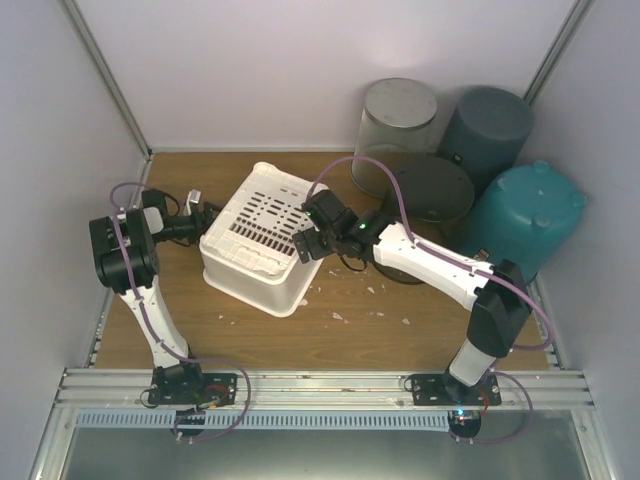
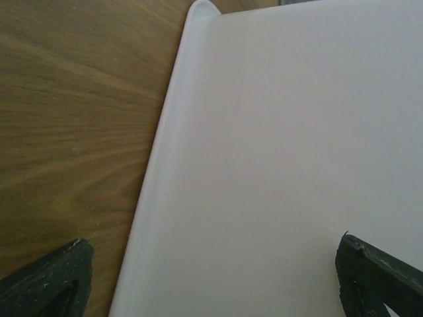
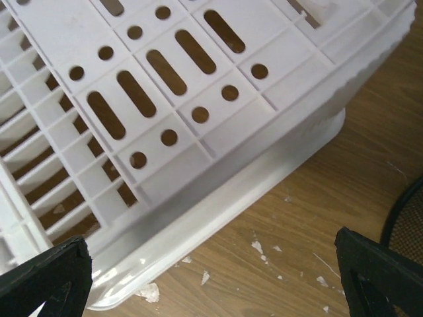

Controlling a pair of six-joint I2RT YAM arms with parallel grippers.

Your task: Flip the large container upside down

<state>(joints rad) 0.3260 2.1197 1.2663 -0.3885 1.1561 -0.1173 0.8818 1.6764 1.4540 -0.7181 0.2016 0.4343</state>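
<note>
On the worktop [image 1: 380, 335] before me: large container [image 1: 262, 235], slotted base up.
Left claw [image 1: 203, 215] faces its left wall, right claw [image 1: 301, 246] hangs over its right edge; both gape wide, holding nothing, equally near.

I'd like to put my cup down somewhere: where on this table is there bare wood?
The bare wood runs along the near edge, between the white container and the arm bases. A smaller patch lies behind the container, at the back left. The back right is crowded with bins.
</note>
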